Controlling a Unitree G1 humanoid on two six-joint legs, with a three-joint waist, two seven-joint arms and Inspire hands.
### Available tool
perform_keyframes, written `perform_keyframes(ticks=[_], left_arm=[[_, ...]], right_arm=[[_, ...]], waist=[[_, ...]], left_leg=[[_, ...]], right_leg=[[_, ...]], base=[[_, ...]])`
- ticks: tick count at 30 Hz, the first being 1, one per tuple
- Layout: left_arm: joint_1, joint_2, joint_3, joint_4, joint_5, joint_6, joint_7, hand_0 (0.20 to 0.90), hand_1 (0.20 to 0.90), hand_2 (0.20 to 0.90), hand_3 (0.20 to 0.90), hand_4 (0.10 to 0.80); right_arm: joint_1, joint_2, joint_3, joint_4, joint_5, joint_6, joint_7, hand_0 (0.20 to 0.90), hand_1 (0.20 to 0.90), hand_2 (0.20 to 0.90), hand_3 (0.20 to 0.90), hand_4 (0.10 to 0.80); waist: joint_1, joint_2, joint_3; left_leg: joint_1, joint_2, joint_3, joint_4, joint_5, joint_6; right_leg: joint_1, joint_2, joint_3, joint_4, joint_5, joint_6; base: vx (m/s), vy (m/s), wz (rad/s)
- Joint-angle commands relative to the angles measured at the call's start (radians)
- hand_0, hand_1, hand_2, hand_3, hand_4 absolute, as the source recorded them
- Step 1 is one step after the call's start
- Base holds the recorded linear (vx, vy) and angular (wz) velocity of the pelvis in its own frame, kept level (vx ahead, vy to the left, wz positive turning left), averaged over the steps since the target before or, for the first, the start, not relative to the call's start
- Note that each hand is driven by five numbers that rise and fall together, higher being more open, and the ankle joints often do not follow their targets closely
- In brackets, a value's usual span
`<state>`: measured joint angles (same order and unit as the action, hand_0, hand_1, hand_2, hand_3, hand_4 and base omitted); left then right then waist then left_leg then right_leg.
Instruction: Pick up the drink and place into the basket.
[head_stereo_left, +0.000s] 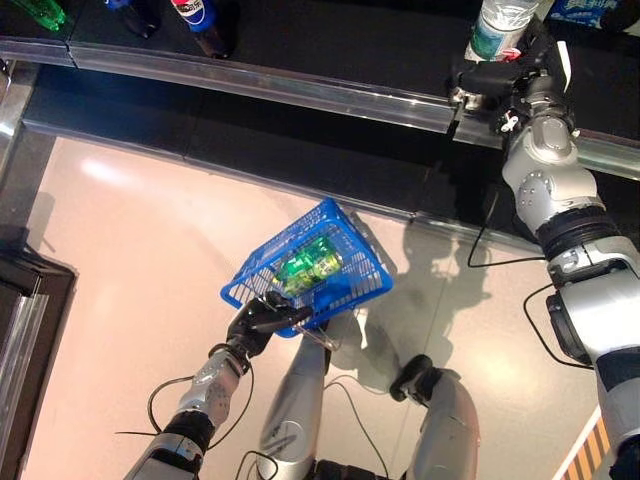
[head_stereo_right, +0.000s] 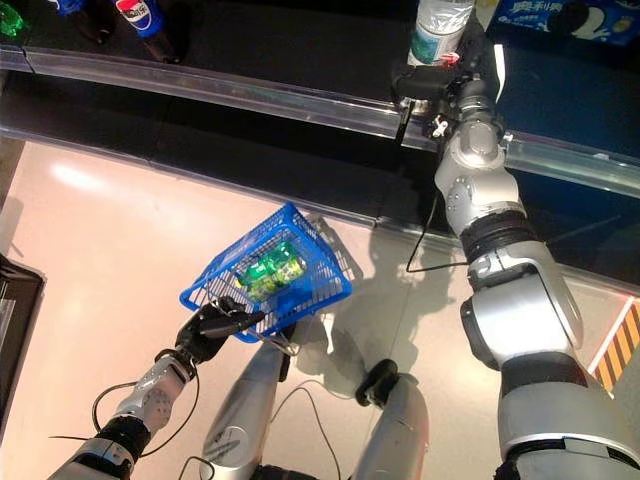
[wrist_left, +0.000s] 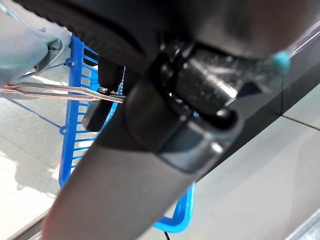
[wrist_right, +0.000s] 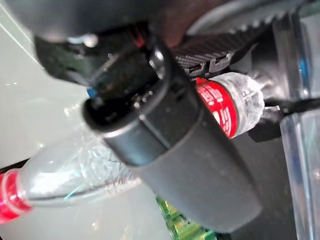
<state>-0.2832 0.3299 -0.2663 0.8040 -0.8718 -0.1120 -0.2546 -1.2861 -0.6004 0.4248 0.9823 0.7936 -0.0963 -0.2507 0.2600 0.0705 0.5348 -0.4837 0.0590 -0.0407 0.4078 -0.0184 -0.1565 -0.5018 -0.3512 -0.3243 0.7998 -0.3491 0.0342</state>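
Observation:
A clear plastic drink bottle (head_stereo_left: 497, 25) stands on the dark shelf at the upper right. My right hand (head_stereo_left: 495, 78) is stretched up to its lower part. In the right wrist view the thumb (wrist_right: 185, 150) lies across the bottle (wrist_right: 235, 107), with the fingers still spread open. My left hand (head_stereo_left: 255, 322) is shut on the wire handle (wrist_left: 65, 90) of a blue basket (head_stereo_left: 275, 250), which hangs tilted above the floor. A green drink (head_stereo_left: 312, 265) lies inside the basket.
A metal rail (head_stereo_left: 300, 90) edges the dark shelf across the top. A cola bottle (head_stereo_left: 195, 15) and a green bottle (head_stereo_left: 40, 12) stand at its far left, and a blue packet (head_stereo_right: 560, 15) at its far right. A dark cabinet (head_stereo_left: 25, 330) stands at the left.

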Motion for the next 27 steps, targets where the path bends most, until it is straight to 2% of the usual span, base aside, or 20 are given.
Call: perform_keyframes(ticks=[1,7,8,9,10,27], left_arm=[[0.194,0.133,-0.094,-0.046,0.017,-0.01,-0.072,0.3,0.3,0.3,0.2,0.1],[0.197,0.138,-0.096,-0.05,0.015,-0.012,-0.078,0.3,0.3,0.3,0.2,0.1],[0.197,0.139,-0.098,-0.051,0.012,-0.012,-0.079,0.3,0.3,0.3,0.2,0.1],[0.198,0.14,-0.099,-0.051,0.011,-0.014,-0.079,0.3,0.3,0.3,0.2,0.1],[0.197,0.14,-0.099,-0.052,0.01,-0.013,-0.077,0.3,0.3,0.3,0.2,0.1],[0.198,0.157,-0.104,-0.055,0.008,-0.018,-0.086,0.3,0.3,0.3,0.2,0.1]], right_arm=[[-0.196,-0.033,-0.013,-0.034,0.056,-0.102,0.013,0.9,0.9,0.9,0.9,0.8],[-0.203,-0.024,-0.018,-0.023,0.087,-0.094,0.012,0.9,0.9,0.9,0.9,0.8],[-0.202,-0.022,-0.017,-0.021,0.081,-0.09,0.018,0.822,0.822,0.822,0.809,0.709],[-0.204,-0.023,-0.014,-0.022,0.078,-0.085,0.017,0.415,0.415,0.415,0.335,0.235],[-0.205,-0.022,-0.01,-0.023,0.08,-0.083,0.018,0.3,0.3,0.3,0.2,0.1],[-0.211,-0.032,-0.017,0.006,0.121,-0.116,0.027,0.3,0.3,0.3,0.2,0.1]], waist=[[0.052,0.025,-0.015],[0.056,0.028,-0.015],[0.057,0.028,-0.015],[0.058,0.028,-0.015],[0.059,0.028,-0.015],[0.066,0.023,-0.015]], left_leg=[[-0.009,-0.058,0.016,0.116,-0.14,0.122],[-0.008,-0.06,0.012,0.103,-0.131,0.123],[-0.009,-0.061,0.011,0.101,-0.129,0.123],[-0.01,-0.061,0.01,0.1,-0.128,0.123],[-0.009,-0.062,0.01,0.097,-0.126,0.123],[0.0,-0.056,0.007,0.075,-0.115,0.124]], right_leg=[[0.015,0.026,0.022,-0.221,0.212,0.04],[0.017,0.027,0.019,-0.234,0.219,0.042],[0.016,0.026,0.018,-0.236,0.222,0.043],[0.016,0.026,0.017,-0.238,0.223,0.044],[0.017,0.026,0.016,-0.241,0.225,0.044],[0.038,0.022,0.0,-0.269,0.237,0.052]], base=[[0.0,0.0,0.0],[0.0,0.0,0.0],[0.0,0.0,0.0],[0.0,0.0,0.0],[0.0,0.0,0.0],[-0.001,-0.001,0.0]])
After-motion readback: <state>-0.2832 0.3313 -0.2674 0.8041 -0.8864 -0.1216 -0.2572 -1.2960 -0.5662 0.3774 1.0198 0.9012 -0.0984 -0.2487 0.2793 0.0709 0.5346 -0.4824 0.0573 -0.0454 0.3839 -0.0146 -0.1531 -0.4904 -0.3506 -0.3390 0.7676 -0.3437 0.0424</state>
